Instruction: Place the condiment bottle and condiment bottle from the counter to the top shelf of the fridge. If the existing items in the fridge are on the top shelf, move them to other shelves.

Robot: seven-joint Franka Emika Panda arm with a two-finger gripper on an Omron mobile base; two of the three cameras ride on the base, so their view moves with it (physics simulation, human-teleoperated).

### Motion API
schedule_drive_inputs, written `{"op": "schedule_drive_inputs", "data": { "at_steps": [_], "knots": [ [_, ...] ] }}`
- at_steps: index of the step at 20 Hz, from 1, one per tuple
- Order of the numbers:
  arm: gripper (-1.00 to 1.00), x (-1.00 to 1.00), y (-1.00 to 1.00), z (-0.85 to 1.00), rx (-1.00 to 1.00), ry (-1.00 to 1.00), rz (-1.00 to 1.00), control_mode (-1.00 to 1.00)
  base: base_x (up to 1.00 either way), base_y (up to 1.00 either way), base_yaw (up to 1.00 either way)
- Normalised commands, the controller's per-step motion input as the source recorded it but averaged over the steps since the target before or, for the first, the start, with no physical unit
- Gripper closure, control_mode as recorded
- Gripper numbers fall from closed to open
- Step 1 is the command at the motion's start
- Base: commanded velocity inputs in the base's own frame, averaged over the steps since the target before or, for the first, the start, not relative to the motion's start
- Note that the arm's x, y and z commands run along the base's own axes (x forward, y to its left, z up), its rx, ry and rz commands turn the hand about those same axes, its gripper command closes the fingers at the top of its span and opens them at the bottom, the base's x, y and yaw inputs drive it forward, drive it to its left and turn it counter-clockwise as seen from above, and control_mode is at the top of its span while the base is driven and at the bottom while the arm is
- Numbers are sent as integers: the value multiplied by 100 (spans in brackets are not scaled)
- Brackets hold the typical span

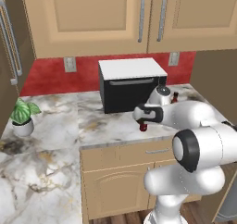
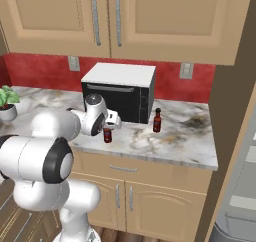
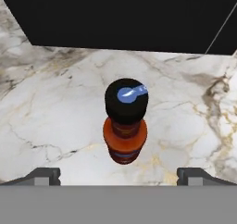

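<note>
Gripper [image 3: 118,176] hangs wide open tilted forward just short of the near bottle [image 3: 125,126] on the counter [image 3: 55,112], apparently lined up to drop and grasp

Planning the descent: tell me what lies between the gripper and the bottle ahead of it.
Nothing: in the hand view the open gripper hangs short of the bottle, bare gap between.

In the left base view the arm's wrist covers the upper part of the near condiment bottle [image 1: 143,126] and all but the cap and neck of the far condiment bottle [image 1: 175,97]. The fridge [image 2: 239,196] is cut by the right edge. Bottle labels are too small to read.
</note>
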Motion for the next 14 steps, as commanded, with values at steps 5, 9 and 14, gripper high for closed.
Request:
{"op": "schedule_drive_inputs", "data": {
  "at_steps": [5,9,14],
  "knots": [
    [-100,27,0,-6,0,-2,0,-100,0,0,0],
    [-100,27,0,-4,0,-2,0,-100,0,0,0],
    [-100,29,0,-6,0,-3,0,-100,0,0,0]
  ]
}}
